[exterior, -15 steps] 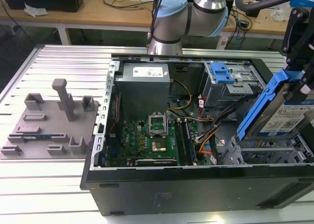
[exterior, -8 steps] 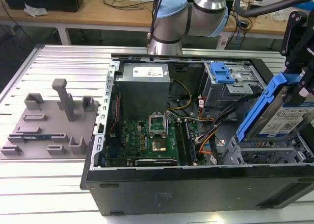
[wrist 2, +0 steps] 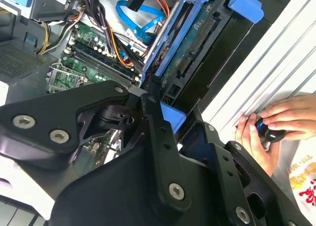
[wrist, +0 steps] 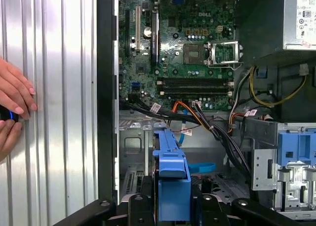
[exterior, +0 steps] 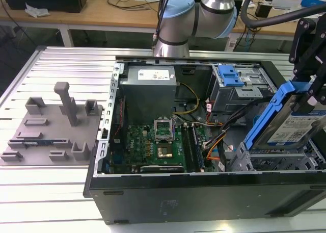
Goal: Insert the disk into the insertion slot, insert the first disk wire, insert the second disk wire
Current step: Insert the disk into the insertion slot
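Exterior view: end effector [exterior: 309,90] around disk [exterior: 295,127] (tilted)

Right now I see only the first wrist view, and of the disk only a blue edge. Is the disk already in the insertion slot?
Observer: No. In the exterior view the disk hangs tilted above the insertion slot, label up.
Operator: Does the hand grip it?
Observer: Yes, the hand is shut on its blue carrier, at the higher end.
Operator: What faces down?
Observer: In the second wrist view, its green circuit board.
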Controlling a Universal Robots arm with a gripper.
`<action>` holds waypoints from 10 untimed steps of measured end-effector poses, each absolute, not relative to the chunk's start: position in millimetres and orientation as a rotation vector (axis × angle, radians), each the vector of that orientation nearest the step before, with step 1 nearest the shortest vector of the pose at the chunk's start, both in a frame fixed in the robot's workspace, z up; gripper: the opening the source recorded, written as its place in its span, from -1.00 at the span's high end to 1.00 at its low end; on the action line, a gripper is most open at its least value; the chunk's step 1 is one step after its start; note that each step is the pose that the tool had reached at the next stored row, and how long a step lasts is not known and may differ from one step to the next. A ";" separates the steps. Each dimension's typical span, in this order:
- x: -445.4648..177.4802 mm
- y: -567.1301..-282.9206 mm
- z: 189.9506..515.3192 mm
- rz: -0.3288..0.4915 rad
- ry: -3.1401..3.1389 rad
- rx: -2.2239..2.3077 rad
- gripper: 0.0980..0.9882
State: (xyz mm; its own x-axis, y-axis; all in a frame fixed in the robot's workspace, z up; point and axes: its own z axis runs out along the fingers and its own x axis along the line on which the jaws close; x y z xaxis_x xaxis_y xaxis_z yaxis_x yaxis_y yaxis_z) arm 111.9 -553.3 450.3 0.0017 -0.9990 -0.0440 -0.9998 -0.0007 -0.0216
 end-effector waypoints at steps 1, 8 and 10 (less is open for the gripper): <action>111.8 -553.3 449.5 0.024 2.187 -2.190 0.40; 111.9 -553.4 445.2 0.025 2.187 -2.190 0.40; 111.9 -553.4 445.3 0.025 2.187 -2.190 0.40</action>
